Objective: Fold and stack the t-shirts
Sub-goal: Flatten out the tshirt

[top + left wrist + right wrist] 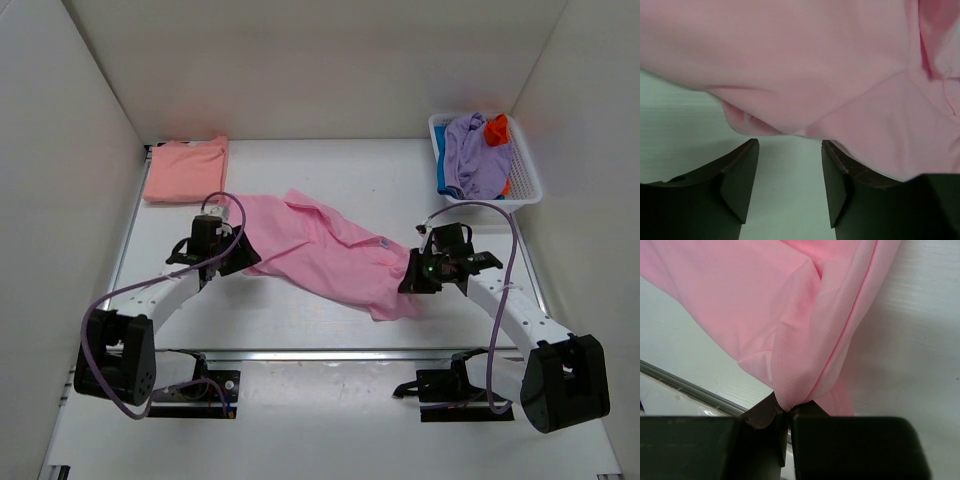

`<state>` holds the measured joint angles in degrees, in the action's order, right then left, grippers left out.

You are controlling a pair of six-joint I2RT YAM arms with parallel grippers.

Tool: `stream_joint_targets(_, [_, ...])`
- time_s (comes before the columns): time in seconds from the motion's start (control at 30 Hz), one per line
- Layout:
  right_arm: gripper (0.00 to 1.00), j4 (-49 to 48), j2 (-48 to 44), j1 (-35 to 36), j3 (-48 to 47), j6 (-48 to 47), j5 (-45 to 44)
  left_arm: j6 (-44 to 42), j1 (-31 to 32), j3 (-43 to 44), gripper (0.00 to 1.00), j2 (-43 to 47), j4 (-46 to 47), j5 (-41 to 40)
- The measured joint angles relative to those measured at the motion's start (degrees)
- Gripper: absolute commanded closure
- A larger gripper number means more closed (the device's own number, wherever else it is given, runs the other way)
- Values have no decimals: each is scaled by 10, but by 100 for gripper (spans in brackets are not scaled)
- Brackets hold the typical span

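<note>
Your right end effector pinches a thin bunch of pink t-shirt; left end effector gapes, seemingly empty. Tug now and cloth could slip.

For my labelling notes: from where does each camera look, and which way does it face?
Top external: above and behind the arms, looking down at the table; both arms show, left gripper and right gripper at the pink t-shirt's ends.
Left wrist: on that wrist, facing past its open fingers at the cloth.
Right wrist: on that wrist, facing past fingers shut on the cloth.
Shared: all three show the pink t-shirt.
</note>
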<state>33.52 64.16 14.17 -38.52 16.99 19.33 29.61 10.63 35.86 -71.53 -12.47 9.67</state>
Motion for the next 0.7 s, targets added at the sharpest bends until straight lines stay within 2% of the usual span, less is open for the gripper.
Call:
stream_joint_targets(0.27, [100, -11, 0, 0, 4, 9, 10, 13, 54, -3, 40, -55, 18, -30])
stream_joint_targets(0.37, [100, -11, 0, 0, 4, 9, 13, 13, 66, -4, 59, -90, 20, -38])
stream_joint_targets(0.43, [100, -12, 0, -1, 4, 9, 14, 16, 71, -6, 64, -102, 23, -44])
stream_joint_targets(0.57, [100, -16, 0, -7, 7, 9, 19, 15, 74, -7, 64, -101, 24, -65])
stream_joint_targets(0.7, [100, -19, 0, -9, 12, 8, 22, 11, 71, -6, 55, -102, 25, -81])
